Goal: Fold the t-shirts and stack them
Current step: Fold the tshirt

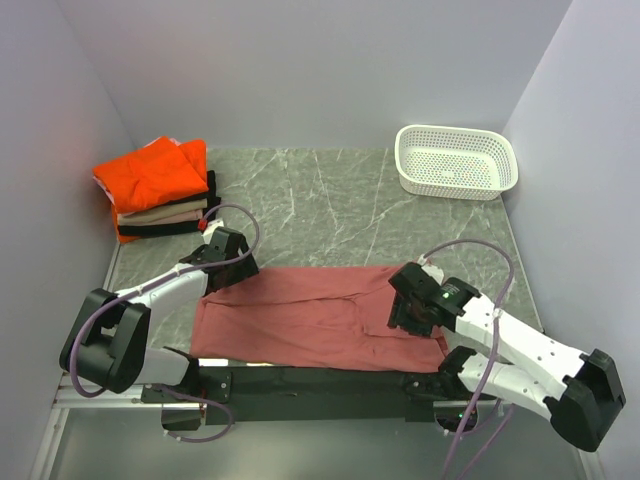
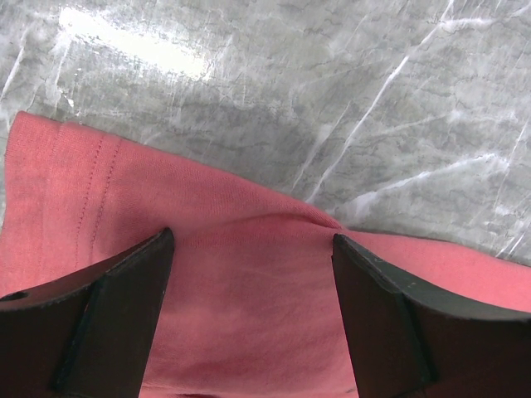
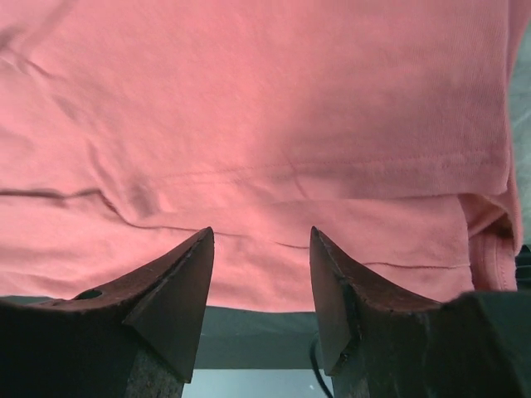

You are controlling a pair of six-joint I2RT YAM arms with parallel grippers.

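Observation:
A dusty-red t-shirt (image 1: 320, 315) lies spread flat near the table's front edge, partly folded into a long strip. My left gripper (image 1: 226, 268) hovers over its far left corner, jaws wide open with only cloth (image 2: 249, 298) under them. Over the right end, by the folded sleeve, my right gripper (image 1: 412, 300) stands open above the shirt's near hem (image 3: 261, 249), holding nothing. At the back left sits a stack of folded t-shirts: bright orange (image 1: 152, 176) on top, beige (image 1: 160, 214) and black (image 1: 150, 230) beneath.
A white perforated basket (image 1: 456, 160) stands at the back right. Grey walls close in the marble table (image 1: 320, 200) on three sides. The black mounting rail (image 1: 320, 382) runs along the near edge under the shirt's hem.

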